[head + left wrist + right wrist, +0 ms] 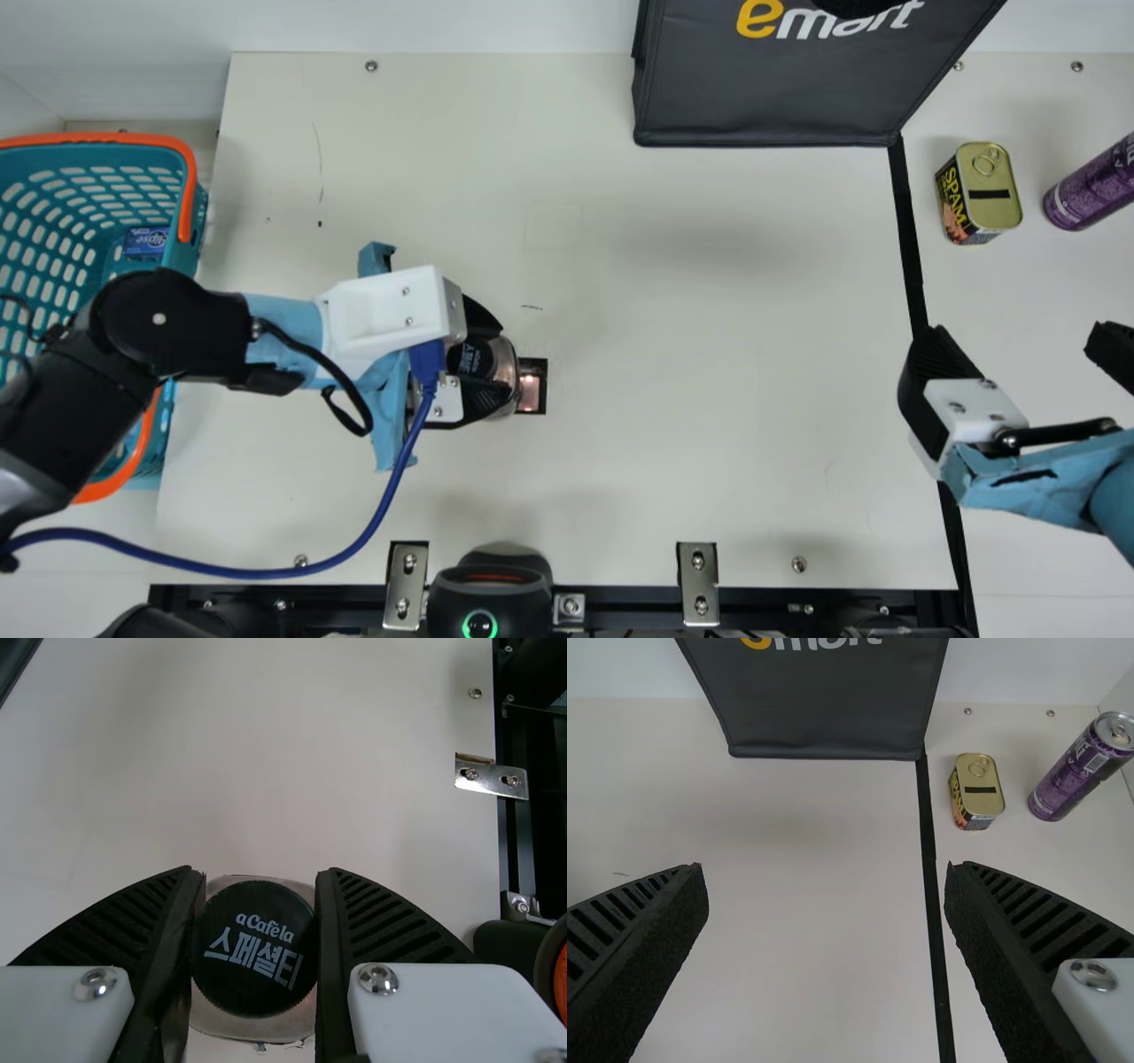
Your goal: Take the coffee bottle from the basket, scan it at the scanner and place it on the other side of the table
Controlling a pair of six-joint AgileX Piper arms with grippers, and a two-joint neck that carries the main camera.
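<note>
"Right of the turquoise plastic basket with the orange rim (106, 138), where to look for the clear coffee bottle with the black cap (257, 948)?"

"Just beside the small lit window in a dark square (532, 390), pinched by the sides in the left black ribbed gripper (259, 873)."

"Why grip near the cap?"

"Probably to leave the lower part free for reading, by that window or by the black scanner with a green ring (487, 589). Hard to tell which."

"And the right black ribbed gripper (826, 866)?"

"Well right of the basket, spread wide, holding nothing; perhaps kept apart to give scanning room."

"After a good read?"

"Carry farther from the basket, likely past the long black strip (911, 239). Avoid knocking the gold-topped tin (988, 188) or the purple can (1094, 183)."
</note>
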